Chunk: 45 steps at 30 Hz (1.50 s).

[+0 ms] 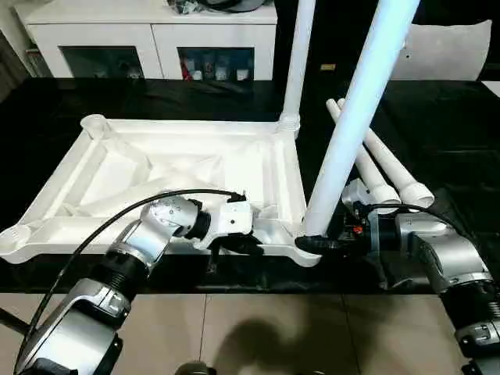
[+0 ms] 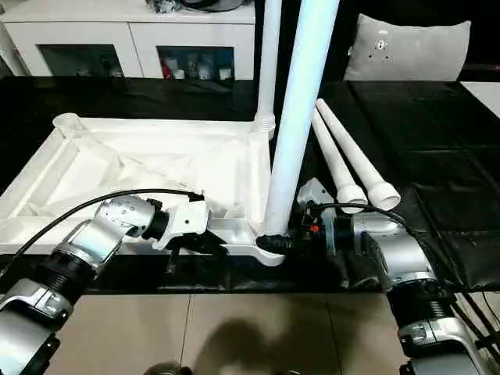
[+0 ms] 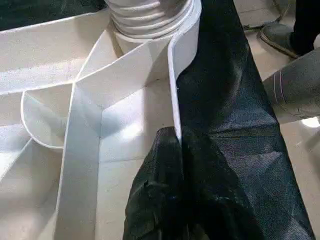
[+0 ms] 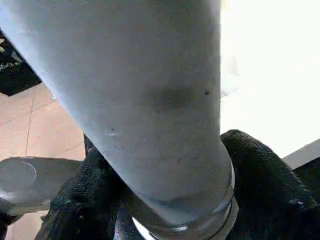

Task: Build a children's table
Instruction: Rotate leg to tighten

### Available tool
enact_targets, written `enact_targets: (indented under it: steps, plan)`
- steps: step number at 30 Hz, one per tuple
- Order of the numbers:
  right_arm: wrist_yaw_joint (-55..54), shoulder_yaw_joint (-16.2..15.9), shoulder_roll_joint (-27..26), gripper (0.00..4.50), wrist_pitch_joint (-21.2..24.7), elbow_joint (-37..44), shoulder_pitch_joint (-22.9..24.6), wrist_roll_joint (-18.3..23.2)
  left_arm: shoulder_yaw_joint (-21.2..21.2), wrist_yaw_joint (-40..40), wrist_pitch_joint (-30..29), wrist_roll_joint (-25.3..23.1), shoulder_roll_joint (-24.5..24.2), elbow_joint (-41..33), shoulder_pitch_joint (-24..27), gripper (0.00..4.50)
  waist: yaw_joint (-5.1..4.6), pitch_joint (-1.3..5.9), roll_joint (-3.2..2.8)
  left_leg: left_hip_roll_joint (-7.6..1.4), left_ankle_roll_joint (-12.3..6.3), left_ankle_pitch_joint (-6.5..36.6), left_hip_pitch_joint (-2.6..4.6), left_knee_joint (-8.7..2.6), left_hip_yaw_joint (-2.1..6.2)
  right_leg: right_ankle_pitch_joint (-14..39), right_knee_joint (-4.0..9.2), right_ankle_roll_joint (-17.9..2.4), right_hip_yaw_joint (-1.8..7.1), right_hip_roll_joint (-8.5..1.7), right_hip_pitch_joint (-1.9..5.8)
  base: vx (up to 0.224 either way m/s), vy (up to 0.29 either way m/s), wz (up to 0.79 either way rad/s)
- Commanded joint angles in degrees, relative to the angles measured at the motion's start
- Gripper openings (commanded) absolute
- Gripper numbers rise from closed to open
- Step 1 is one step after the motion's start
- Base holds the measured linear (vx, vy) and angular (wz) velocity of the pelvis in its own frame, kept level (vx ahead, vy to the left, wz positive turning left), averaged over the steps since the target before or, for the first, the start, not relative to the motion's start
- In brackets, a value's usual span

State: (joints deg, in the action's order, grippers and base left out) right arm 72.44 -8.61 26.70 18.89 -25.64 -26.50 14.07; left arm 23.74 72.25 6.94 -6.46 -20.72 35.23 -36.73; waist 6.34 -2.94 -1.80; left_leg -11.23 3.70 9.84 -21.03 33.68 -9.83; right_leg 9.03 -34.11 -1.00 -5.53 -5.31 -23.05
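Both standing legs run out past the top edge: the far leg point(image 1: 295, 62) at the tabletop's far right corner, and the near leg point(image 1: 355, 109) at its right front corner. That corner's socket hides behind the near leg's foot and the right pincer point(image 1: 312, 242). The left pincer's point(image 3: 172, 200) fingertips are in plain view where they meet the tabletop's rim. The items behind the cabinet's point(image 1: 148, 35) glass are too small to identify.

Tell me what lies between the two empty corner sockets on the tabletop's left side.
Only the tabletop's own short side wall runs between the far-left socket and the near-left socket; no leg or loose part sits there, as the left eye view shows.
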Motion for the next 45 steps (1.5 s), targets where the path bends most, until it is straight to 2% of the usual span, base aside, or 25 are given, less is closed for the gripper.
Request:
enact_targets:
  steps: [1, 6, 9, 10, 11, 15, 16, 17, 18, 19, 21, 23, 24, 25, 26, 29, 33, 34, 36, 39, 40, 42, 43, 44, 45]
  plan:
    - [-1.35, -2.51, -1.37, 2.72, 1.76, -2.27, 0.82, -0.53, 3.08, 2.58, -0.09, -1.49, 0.45, -0.42, 0.73, 0.00, -0.14, 3.94, 0.39, -1.91, -2.49, 13.85, 0.38, -3.74, 0.29, 17.71, 4.25, -11.18, 2.53, -3.23, 3.12, 0.000, 0.000, 0.00]
    - [-2.78, -1.94, -2.18, 2.72, 2.60, -1.85, 1.20, -0.82, 2.54, 1.91, -1.07, -1.00, 0.60, -0.66, 0.91, 0.00, -0.47, 3.98, 0.44, -1.88, -1.67, 16.06, 0.55, -3.92, 0.36, 20.55, 4.63, -10.00, 2.49, -3.20, 3.06, 0.000, 0.000, 0.00]
    - [-16.08, 2.70, -7.51, 2.72, 3.27, -4.42, 0.58, -1.42, -1.07, -3.89, -9.38, 1.77, 3.40, -4.38, 2.78, 0.00, -1.12, 3.80, 0.27, -2.06, -0.80, 16.99, 0.46, -4.21, 0.44, 20.52, 4.46, -10.51, 2.58, -3.26, 2.94, 0.000, 0.000, 0.00]
    - [-16.08, 2.70, -7.51, 2.72, 3.27, -4.42, 0.58, -1.42, -1.07, -3.89, -9.38, 1.77, 3.40, -4.38, 2.78, 0.00, -1.87, 3.61, 0.38, -1.58, 0.22, 19.74, 0.65, -4.22, 0.75, 26.66, 5.17, -8.80, 2.00, -3.36, 3.02, 0.000, 0.000, 0.00]
    - [-19.87, 4.14, -9.04, 2.72, 3.80, -5.35, 0.23, -1.28, -2.08, -5.99, -12.25, 2.33, 4.36, -5.70, 3.30, 0.00, -2.16, 3.66, 0.03, -1.60, 0.46, 20.25, 0.75, -4.28, 0.78, 27.65, 5.21, -8.42, 2.13, -3.41, 2.86, 0.000, 0.000, 0.00]
    - [-34.62, 9.38, -16.20, 2.72, 4.88, -12.35, -3.25, 0.41, -6.16, -16.68, -25.24, 4.59, 11.25, -12.33, 5.61, 0.00, -3.98, 3.27, 0.19, -1.50, 1.05, 24.48, 1.13, -4.24, 1.14, 32.20, 6.06, -6.95, 1.63, -3.26, 2.41, 0.000, 0.000, 0.00]
    - [-38.08, 10.33, -17.59, 2.72, 4.87, -14.42, -4.41, 0.39, -7.00, -19.34, -27.63, 4.86, 13.18, -13.45, 5.84, 0.00, -4.94, 3.25, 0.14, -1.29, 1.19, 25.93, 1.18, -4.01, 1.37, 34.19, 6.47, -6.11, 1.13, -3.22, 2.35, 0.000, 0.000, 0.00]
    - [-38.08, 10.33, -17.59, 2.72, 4.87, -14.42, -4.41, 0.39, -7.00, -19.34, -27.63, 4.86, 13.18, -13.45, 5.84, 0.00, -5.14, 3.19, 0.12, -1.14, 0.94, 26.39, 1.28, -3.93, 1.37, 34.96, 6.72, -5.59, 0.95, -3.13, 2.20, 0.000, 0.000, 0.00]
    - [-40.41, 10.69, -18.45, 2.72, 4.29, -16.24, -5.34, 0.15, -7.48, -21.76, -28.50, 4.40, 14.58, -13.61, 5.71, 0.00, -5.43, 3.13, 0.48, -0.78, 0.21, 26.57, 1.42, -3.67, 1.23, 36.78, 7.36, -4.45, 0.63, -3.01, 1.98, 0.000, 0.000, 0.00]
    - [-42.85, 11.36, -19.50, 2.72, 3.62, -18.09, -6.32, -0.14, -7.92, -24.01, -29.52, 3.77, 15.98, -14.05, 5.67, 0.00, -5.62, 3.24, 0.28, -0.80, -0.09, 26.66, 1.55, -3.62, 1.27, 36.89, 7.58, -3.99, 0.50, -3.02, 1.93, 0.000, 0.000, 0.00]
    - [-45.07, 10.68, -20.81, 2.72, 1.78, -20.84, -7.79, -1.79, -8.38, -27.90, -29.32, 2.22, 17.90, -13.64, 5.19, 0.00, -5.89, 3.09, 0.45, -0.77, -0.42, 27.37, 1.71, -3.60, 1.32, 37.53, 7.95, -3.61, 0.01, -2.98, 1.73, 0.000, 0.000, 0.00]
    - [-44.82, 9.82, -21.10, 2.72, 0.59, -21.21, -7.97, -2.95, -8.43, -29.27, -28.59, 1.42, 18.05, -13.17, 4.90, 0.00, -6.64, 2.84, 0.25, -0.76, -0.68, 30.53, 2.07, -3.54, 1.63, 39.74, 9.04, -1.19, -1.35, -3.00, 1.75, 0.000, 0.000, 0.00]
    - [-44.56, 9.67, -21.34, 2.72, 0.03, -21.26, -7.97, -3.25, -8.46, -30.10, -27.97, 0.79, 17.84, -12.77, 4.68, 0.00, -6.78, 2.80, -0.04, -0.99, -0.62, 31.62, 2.25, -3.69, 1.74, 39.25, 9.18, -1.11, -1.59, -3.01, 1.76, 0.000, 0.000, 0.00]
    - [-44.61, 10.38, -21.75, 3.26, -0.22, -21.22, -8.02, -3.00, -8.39, -30.77, -27.90, -0.06, 17.15, -13.05, 4.65, 0.00, -7.02, 2.74, -0.21, -1.21, -0.45, 32.66, 2.27, -3.91, 1.93, 38.19, 9.21, -1.08, -1.88, -2.96, 2.02, 0.000, 0.000, 0.00]
    - [-44.64, 10.56, -21.74, 3.26, -0.63, -21.07, -7.99, -3.01, -8.46, -30.70, -27.89, -0.14, 16.80, -13.13, 4.68, 0.00, -7.36, 2.76, -0.47, -1.57, -0.17, 34.44, 2.09, -4.39, 2.24, 35.96, 9.05, -1.22, -2.11, -2.89, 2.51, 0.000, 0.000, 0.00]
    - [-44.33, 11.20, -21.29, 3.50, -1.78, -20.88, -8.07, -2.92, -8.52, -30.84, -28.13, -0.58, 15.54, -13.38, 4.72, 0.00, -7.58, 2.59, -0.65, -1.93, 0.37, 37.62, 2.59, -4.79, 2.42, 33.06, 8.88, -2.70, -2.20, -3.35, 2.53, 0.000, 0.000, 0.00]
    - [-40.79, 11.34, -19.30, 3.94, -4.90, -18.46, -6.79, -2.00, -7.85, -29.81, -26.44, -1.43, 12.96, -11.99, 4.42, 0.00, -7.66, 2.53, -0.70, -1.40, -0.08, 35.07, 2.27, -4.43, 2.25, 35.25, 9.16, -2.39, -2.14, -3.94, 2.57, 0.000, 0.000, 0.00]
    - [-39.26, 11.71, -18.52, 4.18, -5.30, -16.88, -5.95, -1.42, -7.71, -29.20, -25.32, -1.63, 12.16, -11.03, 4.17, 0.00, -7.44, 2.53, -0.53, -1.30, -0.47, 33.71, 2.38, -4.36, 2.01, 35.33, 9.32, -2.58, -1.79, -3.94, 2.28, 0.000, 0.000, 0.00]
    - [-35.25, 11.79, -16.28, 4.18, -6.05, -12.78, -3.75, -0.54, -7.38, -27.98, -23.50, -2.09, 10.68, -9.03, 3.45, 0.00, -7.12, 2.66, -0.56, -1.29, -1.00, 31.66, 1.94, -4.54, 1.93, 34.27, 9.07, -2.91, -1.42, -3.88, 2.61, 0.000, 0.000, 0.00]
    - [-31.63, 11.57, -14.23, 4.46, -6.97, -9.89, -2.03, -0.27, -7.02, -26.00, -21.39, -2.15, 9.17, -7.17, 2.75, 0.00, -6.07, 3.53, -0.67, -1.74, -1.72, 25.84, 0.83, -4.75, 1.80, 27.42, 7.69, -5.15, -0.29, -4.11, 3.32, 0.000, 0.000, 0.00]
    - [-30.15, 11.44, -13.42, 4.46, -7.38, -8.88, -1.43, -0.07, -6.76, -25.20, -20.58, -2.13, 8.55, -6.57, 2.50, 0.00, -5.50, 3.77, -0.39, -1.87, -2.62, 20.81, -0.12, -4.79, 1.45, 20.11, 6.60, -7.92, 0.21, -3.82, 3.57, 0.000, 0.000, 0.00]
    - [-27.34, 11.19, -11.51, 4.46, -8.12, -7.18, -0.57, 0.19, -6.02, -23.10, -18.92, -1.96, 7.22, -5.71, 2.17, 0.00, -5.27, 3.69, -0.91, -1.86, -2.92, 20.73, 0.23, -4.65, 1.20, 19.81, 6.42, -9.08, 0.36, -3.79, 3.23, 0.000, 0.000, 0.00]
    - [-25.13, 10.98, -9.94, 4.46, -8.43, -6.18, -0.20, 0.38, -5.37, -21.04, -17.46, -1.74, 6.29, -5.26, 2.07, 0.00, -4.99, 3.95, -0.33, -1.63, -3.58, 19.40, -0.11, -4.33, 0.94, 19.85, 6.20, -9.18, 0.60, -3.73, 3.56, 0.000, 0.000, 0.00]
    - [-21.99, 10.69, -7.78, 4.46, -8.61, -4.73, 0.23, 0.67, -4.52, -18.25, -15.71, -1.36, 5.07, -4.51, 1.88, 0.00, -4.54, 4.17, -0.22, -1.56, -4.26, 16.57, -0.20, -4.06, 0.68, 17.36, 5.83, -9.86, 0.93, -3.66, 3.52, 0.000, 0.000, 0.00]
    - [-21.99, 10.69, -7.78, 4.46, -8.61, -4.73, 0.23, 0.67, -4.52, -18.25, -15.71, -1.36, 5.07, -4.51, 1.88, 0.00, -4.54, 4.17, -0.22, -1.56, -4.26, 16.57, -0.20, -4.06, 0.68, 17.36, 5.83, -9.86, 0.93, -3.66, 3.52, 0.000, 0.000, 0.00]
